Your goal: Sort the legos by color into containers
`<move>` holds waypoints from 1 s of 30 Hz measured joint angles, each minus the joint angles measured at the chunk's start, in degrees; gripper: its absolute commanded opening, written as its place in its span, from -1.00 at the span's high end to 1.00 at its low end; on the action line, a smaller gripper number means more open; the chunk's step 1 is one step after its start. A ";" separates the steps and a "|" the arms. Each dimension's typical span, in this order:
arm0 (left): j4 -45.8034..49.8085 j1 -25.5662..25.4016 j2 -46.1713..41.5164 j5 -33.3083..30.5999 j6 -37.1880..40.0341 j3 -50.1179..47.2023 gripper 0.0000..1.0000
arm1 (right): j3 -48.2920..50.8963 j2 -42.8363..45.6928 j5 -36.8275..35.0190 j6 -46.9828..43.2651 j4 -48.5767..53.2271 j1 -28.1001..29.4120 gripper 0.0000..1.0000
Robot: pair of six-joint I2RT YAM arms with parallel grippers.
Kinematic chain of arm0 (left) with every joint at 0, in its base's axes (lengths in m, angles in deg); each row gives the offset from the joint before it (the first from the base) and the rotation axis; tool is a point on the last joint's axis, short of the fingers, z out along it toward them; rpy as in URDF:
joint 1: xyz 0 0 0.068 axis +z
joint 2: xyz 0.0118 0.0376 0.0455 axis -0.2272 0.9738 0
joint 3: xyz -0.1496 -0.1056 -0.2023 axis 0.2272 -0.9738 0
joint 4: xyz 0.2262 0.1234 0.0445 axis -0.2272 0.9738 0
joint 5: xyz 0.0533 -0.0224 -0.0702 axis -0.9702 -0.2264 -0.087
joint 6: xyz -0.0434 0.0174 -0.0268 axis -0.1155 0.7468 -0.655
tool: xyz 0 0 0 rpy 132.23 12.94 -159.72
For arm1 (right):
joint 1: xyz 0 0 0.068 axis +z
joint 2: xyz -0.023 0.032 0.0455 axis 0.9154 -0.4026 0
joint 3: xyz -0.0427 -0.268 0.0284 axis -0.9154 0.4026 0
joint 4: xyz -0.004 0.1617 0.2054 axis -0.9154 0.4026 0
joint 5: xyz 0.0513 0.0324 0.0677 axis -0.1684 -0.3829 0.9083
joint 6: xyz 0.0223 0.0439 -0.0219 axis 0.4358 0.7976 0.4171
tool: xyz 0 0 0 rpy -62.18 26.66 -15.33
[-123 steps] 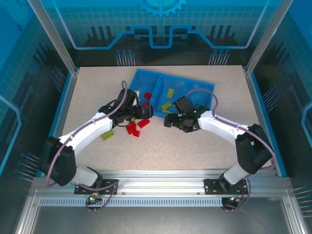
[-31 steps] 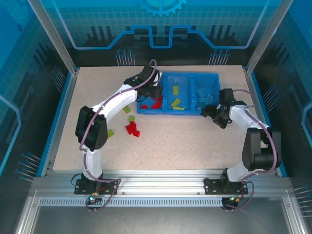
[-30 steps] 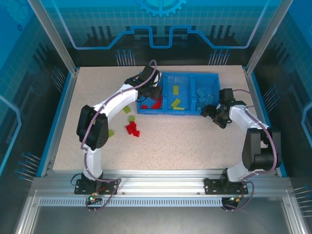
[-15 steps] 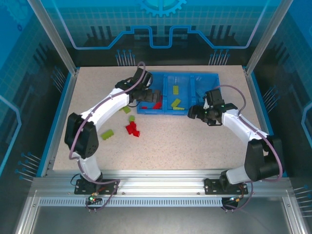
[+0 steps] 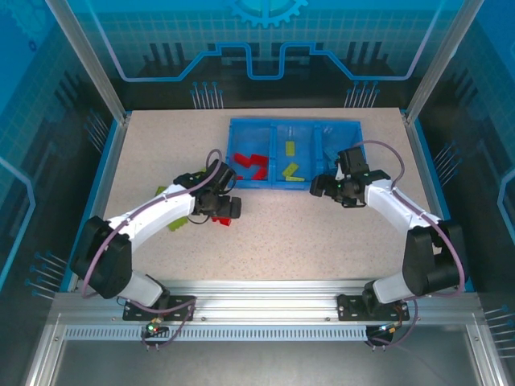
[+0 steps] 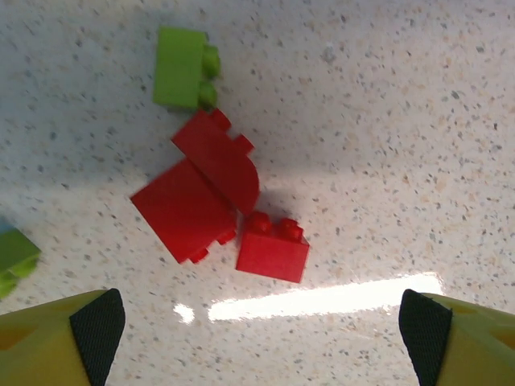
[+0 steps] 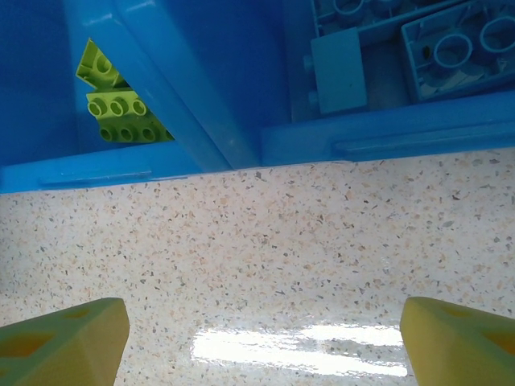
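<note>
Red legos [image 6: 211, 197] on tabletop [image 6: 386, 121] are coming up next: left pincer [image 6: 261, 322], back from tray [image 5: 269, 184], is hovering wide open above them.

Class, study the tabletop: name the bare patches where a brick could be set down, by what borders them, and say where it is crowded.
Bare: the table between both arms, nearer than the tray; also the far-left corner beside the tray. Crowded: below the left gripper, where red legos and green legos cluster.
</note>
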 measured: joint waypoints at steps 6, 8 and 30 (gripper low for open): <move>-2.08 -1.29 1.01 1.99 -3.30 -1.66 -0.69 | 0.00 0.00 -0.04 -0.02 0.04 0.00 -0.78; -3.06 -1.73 2.27 2.56 -3.96 -1.66 -0.69 | 0.00 0.00 -0.22 -0.02 0.11 0.00 -0.78; -8.00 -2.60 13.03 3.43 -4.26 -1.46 -0.51 | 0.00 0.00 -0.24 -0.02 0.46 0.00 -0.78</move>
